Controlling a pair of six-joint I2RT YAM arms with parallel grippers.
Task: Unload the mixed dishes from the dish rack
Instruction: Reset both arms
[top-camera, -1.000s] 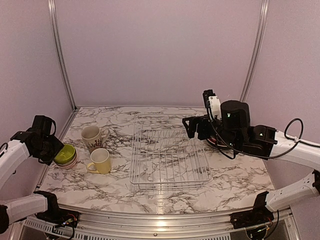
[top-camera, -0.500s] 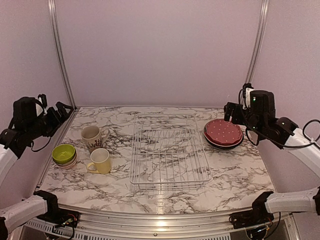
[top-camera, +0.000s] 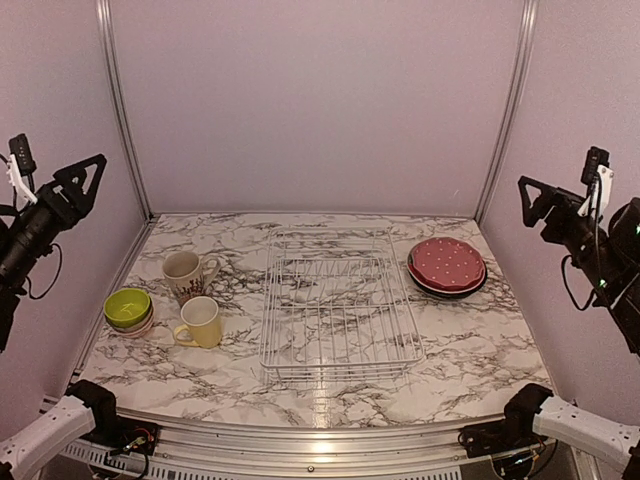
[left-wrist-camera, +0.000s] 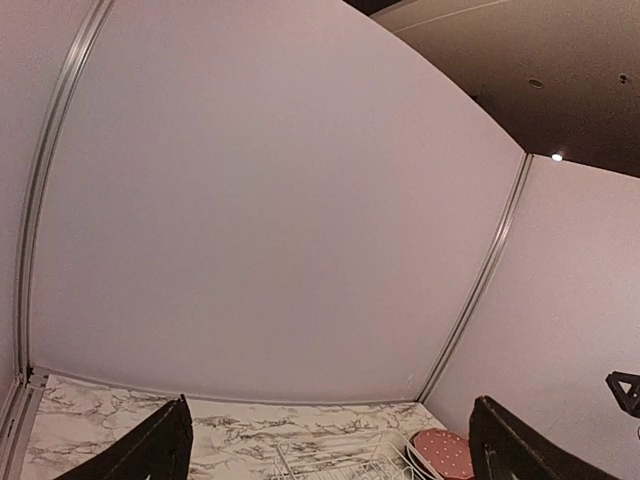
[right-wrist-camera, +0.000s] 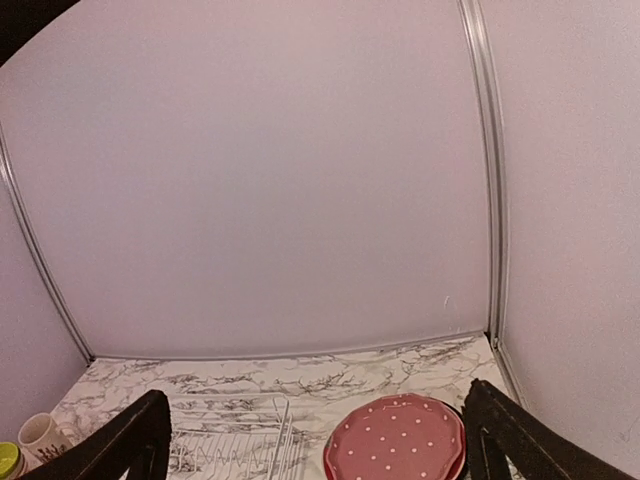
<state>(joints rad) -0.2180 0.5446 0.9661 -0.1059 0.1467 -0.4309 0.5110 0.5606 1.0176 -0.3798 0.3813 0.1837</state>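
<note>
Our left gripper (top-camera: 55, 165) and right gripper (top-camera: 563, 180) hang wide open, high up on either side of the empty rack (top-camera: 340, 318), and the dishes (top-camera: 447, 264) are out, so we look done.

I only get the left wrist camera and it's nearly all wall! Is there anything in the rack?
Observer: No, the top view shows the rack is empty.
Operator: Where are the cups?
Observer: A cream mug and a yellow mug stand on the table left of the rack, with the yellow one nearer the front edge.
Operator: Any bowls?
Observer: A green bowl sits nested in another bowl, left of the mugs.
</note>
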